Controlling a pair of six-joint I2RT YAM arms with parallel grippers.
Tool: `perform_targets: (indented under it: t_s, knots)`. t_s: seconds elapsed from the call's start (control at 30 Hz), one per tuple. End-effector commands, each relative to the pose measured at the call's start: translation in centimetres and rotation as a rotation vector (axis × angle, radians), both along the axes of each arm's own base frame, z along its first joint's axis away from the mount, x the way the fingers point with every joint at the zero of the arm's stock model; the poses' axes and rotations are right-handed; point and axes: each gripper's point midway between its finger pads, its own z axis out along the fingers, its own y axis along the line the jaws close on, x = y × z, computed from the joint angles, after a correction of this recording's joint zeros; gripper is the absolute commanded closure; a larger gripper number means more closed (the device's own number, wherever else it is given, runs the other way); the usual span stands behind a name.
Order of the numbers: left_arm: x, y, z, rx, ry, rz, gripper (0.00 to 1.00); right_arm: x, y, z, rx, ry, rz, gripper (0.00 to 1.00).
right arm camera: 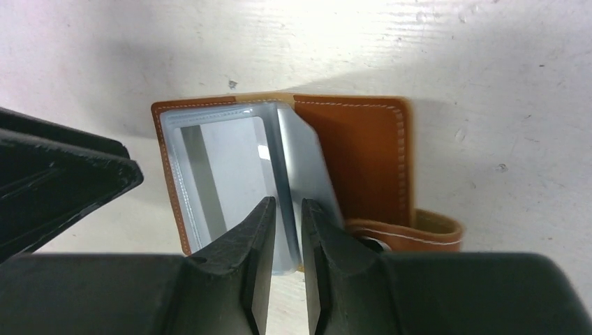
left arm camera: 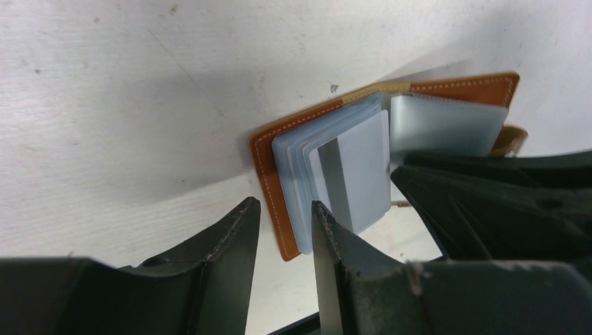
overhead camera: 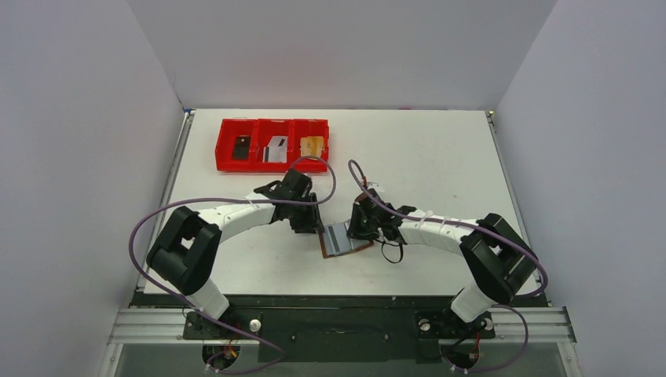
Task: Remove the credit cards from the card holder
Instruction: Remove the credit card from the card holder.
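Observation:
The brown leather card holder [overhead camera: 345, 242] lies open on the table between both arms. Its grey-blue pockets fan out, and a silver credit card [left arm camera: 356, 181] with a dark stripe shows on the top one. My left gripper [left arm camera: 283, 206] is open. It straddles the card holder's [left arm camera: 269, 181] left edge, with one finger over the pockets. My right gripper [right arm camera: 286, 204] is nearly closed on one upright pocket leaf [right arm camera: 307, 167] of the card holder [right arm camera: 363, 153]. The striped card [right arm camera: 209, 174] sits in the flat clear pocket beside it.
A red three-compartment tray [overhead camera: 272, 122] stands at the back left. It holds a dark card [overhead camera: 242, 147], a silver card [overhead camera: 275, 149] and an orange card [overhead camera: 312, 146]. The card holder's strap tab [right arm camera: 419, 230] sticks out beside my right fingers.

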Motion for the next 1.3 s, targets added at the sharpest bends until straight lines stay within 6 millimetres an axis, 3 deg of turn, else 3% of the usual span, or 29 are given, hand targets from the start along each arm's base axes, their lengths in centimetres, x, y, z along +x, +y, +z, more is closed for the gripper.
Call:
perform_targets:
  t_s: [0.0,0.47,0.7,0.87,1.27]
  knots:
    - [0.5,-2.2,2.6,-0.073,-0.070,-0.065,0.69,0.7,1.2,1.3,0.169,-0.014,0.017,0.81]
    - [-0.2,-4.4,2.0,-0.053,-0.060,-0.140,0.70,-0.9,1.7,-1.0,0.387,0.084,-0.040,0.79]
    - [-0.3,-3.5,0.8,0.032,-0.041,-0.133,0.80,-0.8,2.2,-0.8,0.487,0.091,-0.084,0.78]
    - [-0.3,-2.6,0.9,0.074,-0.056,-0.120,0.81,-0.7,2.3,-1.1,0.525,0.098,-0.097,0.78]
    - [-0.8,-2.5,-1.2,0.133,-0.018,-0.120,0.94,-0.5,2.0,-1.4,0.596,0.110,-0.124,0.83]
